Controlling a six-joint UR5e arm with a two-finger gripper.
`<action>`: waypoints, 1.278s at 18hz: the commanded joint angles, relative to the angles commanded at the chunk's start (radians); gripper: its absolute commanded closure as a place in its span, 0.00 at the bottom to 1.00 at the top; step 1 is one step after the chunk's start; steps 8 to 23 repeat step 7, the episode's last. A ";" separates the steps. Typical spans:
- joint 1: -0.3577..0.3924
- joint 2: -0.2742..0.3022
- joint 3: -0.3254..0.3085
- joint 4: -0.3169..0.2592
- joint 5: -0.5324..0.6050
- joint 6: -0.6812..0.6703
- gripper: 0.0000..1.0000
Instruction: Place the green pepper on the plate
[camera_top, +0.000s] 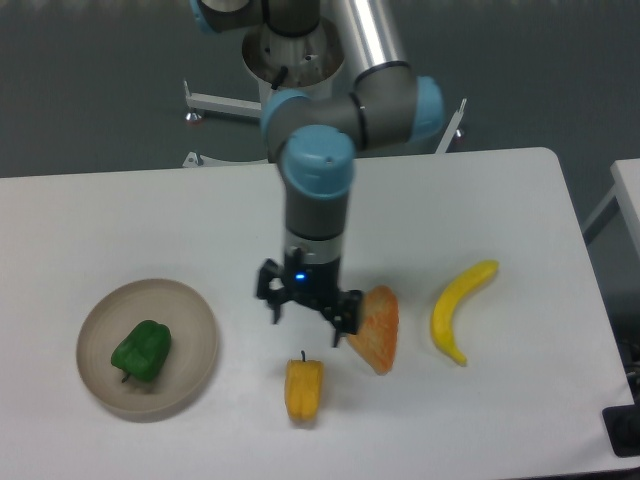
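Green pepper (141, 351): lies inside the plate (192, 308), stem toward the front edge of the table (480, 200). Plate: round, beige, near the table's front left corner. Gripper (309, 320): hangs above the table's middle front, jaws spread apart, holding nothing, well apart from the plate. Yellow pepper (304, 387): just in front of the gripper, near the front edge. Orange wedge (373, 328): just beside the gripper's right-hand finger as seen. Banana (458, 308): further toward the right edge.

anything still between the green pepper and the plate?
No. The green pepper already lies inside the plate. The gripper is open and empty, off to the side above the yellow pepper, with only bare table toward the plate.
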 joint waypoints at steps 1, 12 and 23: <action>0.005 -0.011 0.003 0.002 0.014 0.020 0.00; 0.014 -0.034 0.017 0.003 0.068 0.085 0.00; 0.014 -0.034 0.017 0.003 0.068 0.085 0.00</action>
